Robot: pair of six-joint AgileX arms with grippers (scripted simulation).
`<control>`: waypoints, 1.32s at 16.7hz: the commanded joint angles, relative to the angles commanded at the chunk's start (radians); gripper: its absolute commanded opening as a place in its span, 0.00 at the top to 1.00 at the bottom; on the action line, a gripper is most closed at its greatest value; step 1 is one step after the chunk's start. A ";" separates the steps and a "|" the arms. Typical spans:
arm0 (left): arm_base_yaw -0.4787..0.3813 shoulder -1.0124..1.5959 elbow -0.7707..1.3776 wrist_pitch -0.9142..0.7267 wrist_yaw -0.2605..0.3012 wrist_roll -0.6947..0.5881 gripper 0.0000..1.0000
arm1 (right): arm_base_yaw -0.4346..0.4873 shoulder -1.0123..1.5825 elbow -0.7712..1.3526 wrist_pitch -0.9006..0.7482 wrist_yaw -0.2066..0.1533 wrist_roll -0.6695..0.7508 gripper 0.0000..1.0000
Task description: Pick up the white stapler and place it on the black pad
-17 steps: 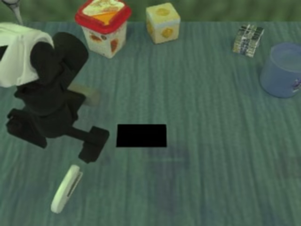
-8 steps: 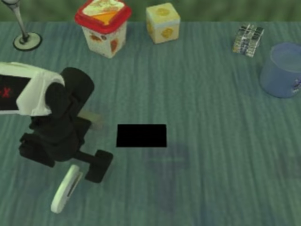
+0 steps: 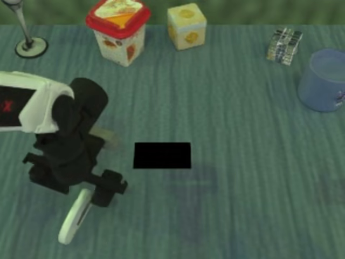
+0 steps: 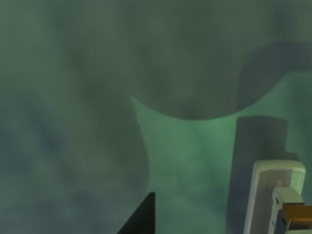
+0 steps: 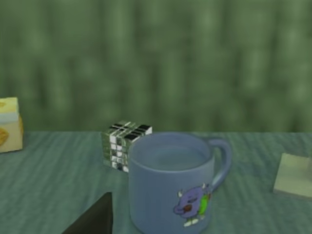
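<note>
The left gripper (image 3: 95, 190), its opening impossible to judge, sat over the far end of the white stapler (image 3: 76, 217) at the bench's near left; gripping so off-centre risked tipping it short of the black pad (image 3: 162, 155).

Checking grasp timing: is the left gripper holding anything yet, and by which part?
Cannot be told: the left gripper sits over the white stapler's upper end, which lies on the table.

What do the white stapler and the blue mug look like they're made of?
The white stapler looks like smooth moulded plastic: rounded ends, even matte white shell, dark slot along its side. The blue mug looks like glazed ceramic, perhaps plastic: thick rim, soft sheen, printed cartoon figure.
</note>
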 joint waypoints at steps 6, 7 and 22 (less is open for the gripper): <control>0.000 0.000 0.000 0.000 0.000 0.000 0.90 | 0.000 0.000 0.000 0.000 0.000 0.000 0.00; 0.000 0.000 0.000 0.000 0.000 0.000 0.98 | 0.000 0.000 0.000 0.000 0.000 0.000 0.00; 0.006 -0.058 0.106 -0.167 -0.001 -0.002 1.00 | 0.000 0.000 0.000 0.000 0.000 0.000 0.00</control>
